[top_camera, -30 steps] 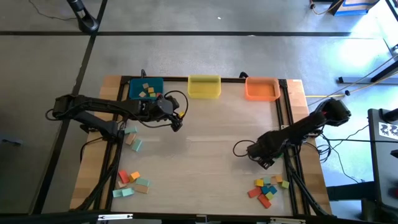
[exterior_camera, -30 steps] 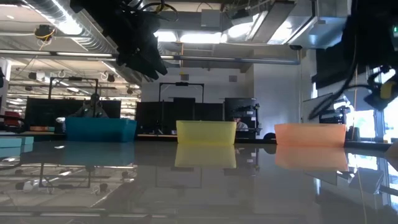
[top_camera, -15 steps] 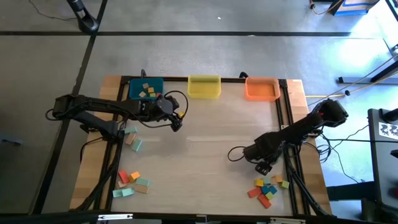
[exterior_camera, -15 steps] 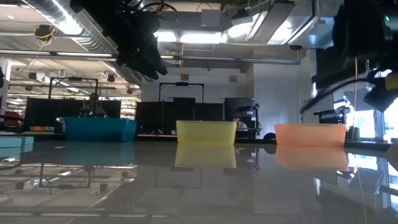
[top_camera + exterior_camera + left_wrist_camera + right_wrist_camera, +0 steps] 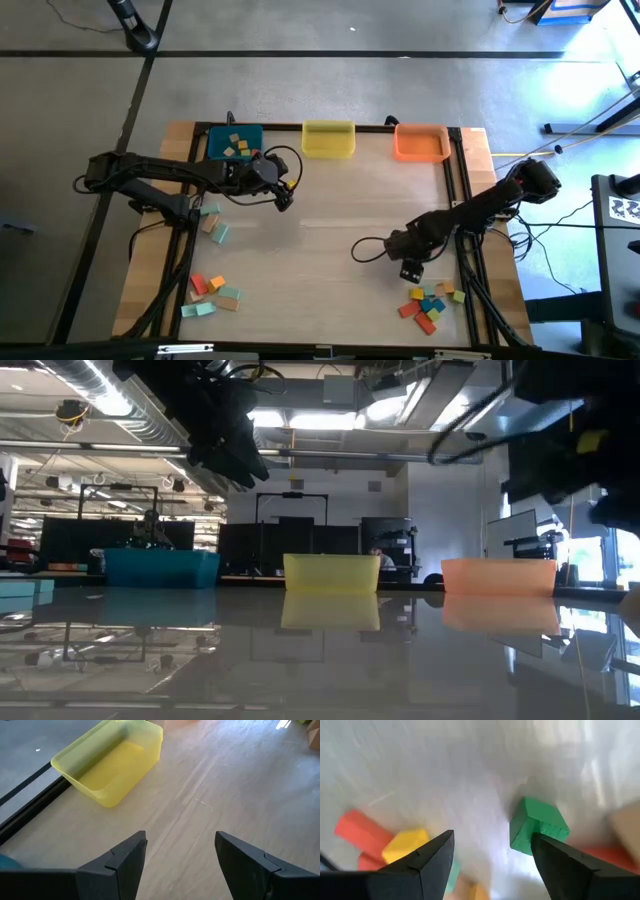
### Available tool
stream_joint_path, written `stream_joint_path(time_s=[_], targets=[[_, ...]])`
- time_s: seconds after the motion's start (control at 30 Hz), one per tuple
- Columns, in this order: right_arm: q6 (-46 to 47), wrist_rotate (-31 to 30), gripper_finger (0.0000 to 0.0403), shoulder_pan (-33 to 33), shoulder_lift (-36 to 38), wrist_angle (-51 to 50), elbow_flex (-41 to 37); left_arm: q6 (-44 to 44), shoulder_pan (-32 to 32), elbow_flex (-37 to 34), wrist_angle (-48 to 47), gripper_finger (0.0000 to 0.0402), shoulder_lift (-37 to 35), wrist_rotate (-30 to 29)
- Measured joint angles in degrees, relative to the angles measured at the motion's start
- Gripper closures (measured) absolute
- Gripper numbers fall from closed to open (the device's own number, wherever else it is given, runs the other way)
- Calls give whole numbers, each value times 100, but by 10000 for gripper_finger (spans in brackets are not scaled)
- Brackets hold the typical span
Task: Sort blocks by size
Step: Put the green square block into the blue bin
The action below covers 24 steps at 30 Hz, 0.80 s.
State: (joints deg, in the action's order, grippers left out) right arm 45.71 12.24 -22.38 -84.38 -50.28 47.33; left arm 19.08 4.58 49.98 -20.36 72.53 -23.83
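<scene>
My right gripper [image 5: 411, 271] stands open just above the near-right pile of blocks [image 5: 430, 303], pointing steeply down. In its wrist view a green block [image 5: 537, 825] lies on the table just beyond one finger, with a yellow block [image 5: 405, 845] and a red block [image 5: 356, 829] beyond the other. Nothing sits between the fingers [image 5: 492, 855]. My left gripper [image 5: 286, 200] waits open and clear of the table near the blue bin [image 5: 235, 145], which has several blocks in it. Its wrist view [image 5: 180, 855] looks toward the yellow bin [image 5: 112, 762].
The yellow bin [image 5: 329, 138] and an orange bin [image 5: 421, 143] stand along the far edge. More blocks lie at the left edge [image 5: 212, 222] and at the near left [image 5: 213, 293]. Bare tabletop [image 5: 330, 230] spreads between the arms. A black cable [image 5: 368, 248] loops off my right arm.
My right gripper has gone toward the table's left and slightly toward the near edge, still close to the near-right pile. Its wrist has rolled and tipped further downward. Its fingers stay open.
</scene>
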Motion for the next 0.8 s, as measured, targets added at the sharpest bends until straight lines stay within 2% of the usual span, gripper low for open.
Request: stream_joint_path(time_s=[0.2,0.4,0.53,0.7,0.8], targets=[[-653,-771,136,282,-26,461,169,1,0,0,2,178,0,2],[-1163,-1065,137,731,-26,629,190,32,0,0,0,178,0,2],[-1334,-1161,136,873,34,103,546,34,0,0,1,178,0,2],[-1019,-1750,137,853,92,-882,1063,47,-5,0,-6,178,2,2],[-819,-1763,137,853,92,-889,983,47,-13,0,-2,178,2,2]])
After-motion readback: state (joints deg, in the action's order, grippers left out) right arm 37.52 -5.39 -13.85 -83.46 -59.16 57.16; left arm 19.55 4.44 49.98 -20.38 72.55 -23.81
